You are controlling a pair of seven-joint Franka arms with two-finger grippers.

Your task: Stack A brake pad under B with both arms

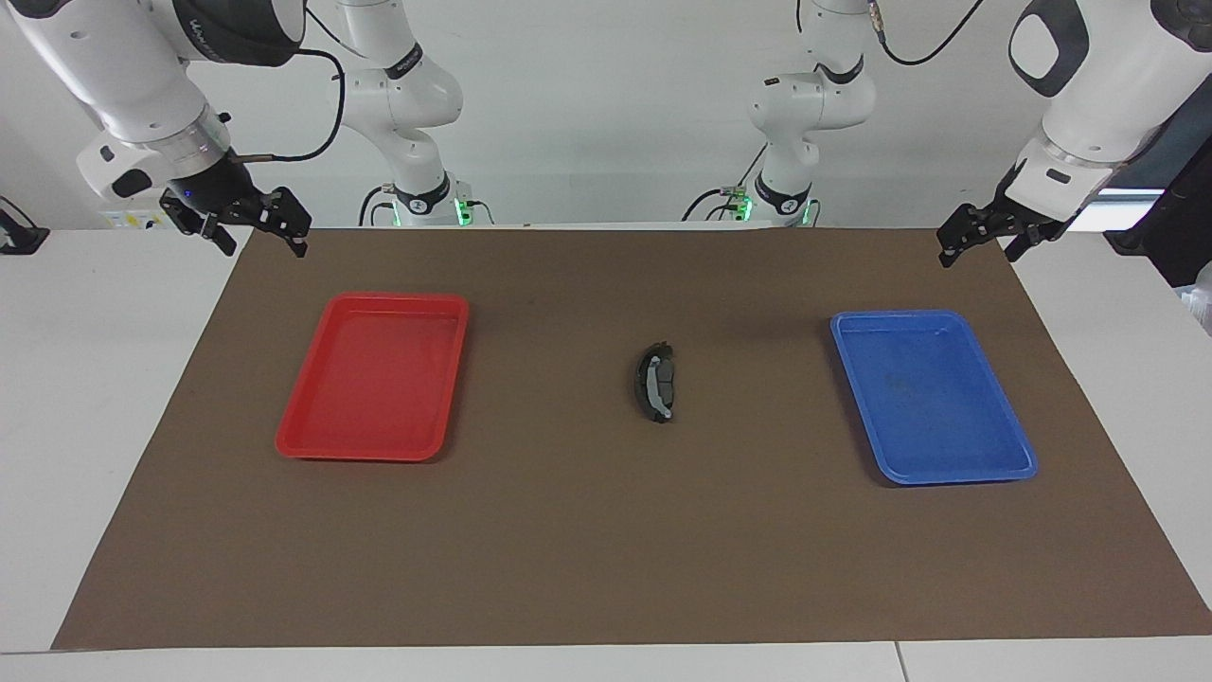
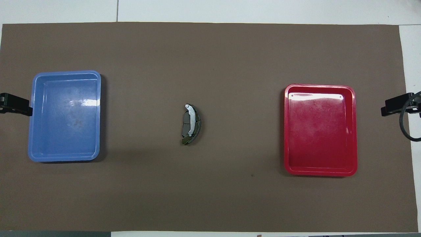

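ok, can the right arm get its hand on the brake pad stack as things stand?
Probably yes. The stack lies alone mid-mat between the red tray and the blue tray, nothing over it. The right hand hangs open over the mat's edge by the red tray; it would only pass above that tray. Reach itself looks plausible, not certain.
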